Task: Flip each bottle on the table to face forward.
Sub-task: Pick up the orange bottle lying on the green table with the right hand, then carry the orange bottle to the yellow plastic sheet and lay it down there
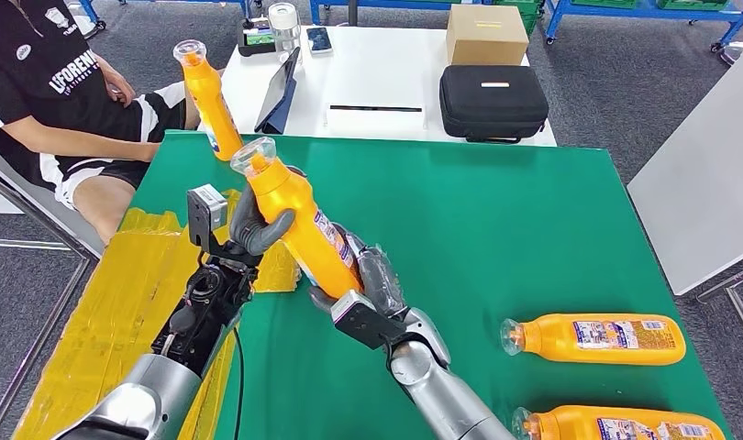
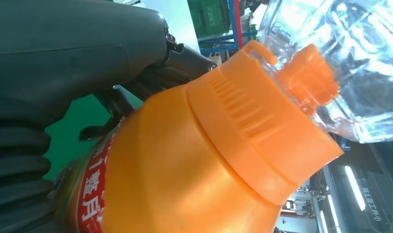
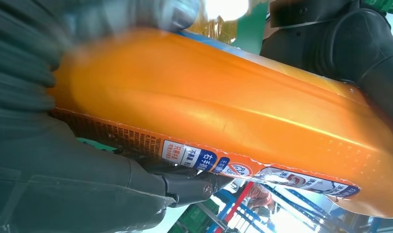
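Note:
An orange bottle [image 1: 299, 220] with a clear cap hangs tilted above the green table [image 1: 496, 229], cap toward the far left. My left hand [image 1: 253, 225] grips its upper body just under the shoulder. My right hand [image 1: 372, 289] holds its lower end from below. The left wrist view shows the bottle's shoulder and cap [image 2: 243, 145] beside the grey thumb [image 2: 78, 58]. In the right wrist view the labelled body [image 3: 223, 107] lies across my fingers. Two more orange bottles [image 1: 597, 339] [image 1: 625, 426] lie on their sides at the front right, caps pointing left. Another bottle [image 1: 207, 101] stands tilted at the far left edge.
A seated person [image 1: 65, 82] is at the far left corner. Yellow taped boards [image 1: 120, 302] run along the table's left side. Beyond the far edge a white table carries a black case [image 1: 493, 101], a cardboard box [image 1: 485, 34] and a tablet [image 1: 278, 92].

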You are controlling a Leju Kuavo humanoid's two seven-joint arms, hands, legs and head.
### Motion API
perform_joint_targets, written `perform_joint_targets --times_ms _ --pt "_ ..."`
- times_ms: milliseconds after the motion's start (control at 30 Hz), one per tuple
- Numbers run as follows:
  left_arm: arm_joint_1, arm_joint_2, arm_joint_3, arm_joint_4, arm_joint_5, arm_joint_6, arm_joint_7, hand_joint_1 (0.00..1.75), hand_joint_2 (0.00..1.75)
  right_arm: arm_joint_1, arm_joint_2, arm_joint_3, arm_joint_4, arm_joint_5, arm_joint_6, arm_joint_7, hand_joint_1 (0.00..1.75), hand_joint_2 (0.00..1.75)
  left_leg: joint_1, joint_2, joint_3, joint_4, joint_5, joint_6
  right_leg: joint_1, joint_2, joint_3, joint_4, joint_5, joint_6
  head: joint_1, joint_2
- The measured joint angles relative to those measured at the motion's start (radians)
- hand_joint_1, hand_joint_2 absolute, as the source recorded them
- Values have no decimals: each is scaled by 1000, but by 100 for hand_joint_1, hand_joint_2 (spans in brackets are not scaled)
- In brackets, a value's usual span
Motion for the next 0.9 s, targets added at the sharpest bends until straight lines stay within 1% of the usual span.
perform_joint_targets --times_ms 467,500,533,600,633,667,767,900 --pt "-2 -3 6 7 1 0 -3 175 175 0 -1 0 0 13 -17 0 175 175 0 0 0 0 0 0 0 0 0 0 0 0 0 0" --pt "-3 -3 7 7 1 0 -3 175 175 0 -1 0 0 13 -17 0 165 175 0 0 0 0 0 0 0 0 0 0 0 0 0 0" --pt "-3 -3 7 7 1 0 -3 175 175 0 -1 0 0 14 -18 0 124 175 0 0 0 0 0 0 0 0 0 0 0 0 0 0" --pt "-3 -3 8 8 1 0 -3 175 175 0 -1 0 -1 22 -25 4 37 175 0 0 0 0 0 0 0 0 0 0 0 0 0 0" --pt "-3 -3 10 8 1 1 -3 175 175 1 -3 0 -5 33 -30 8 3 175 0 0 0 0 0 0 0 0 0 0 0 0 0 0" --pt "-3 -3 13 8 1 3 -2 175 175 2 -6 0 -10 48 -34 14 0 175 0 0 0 0 0 0 0 0 0 0 0 0 0 0" --pt "-4 -1 27 8 1 15 6 175 175 17 -22 1 -45 114 -39 37 0 175 0 0 0 0 0 0 0 0 0 0 0 0 0 0" --pt "1 21 63 10 0 48 32 175 175 51 -47 25 -146 199 -38 46 0 175 0 4 1 0 -1 0 0 4 -2 0 0 0 -1 0"
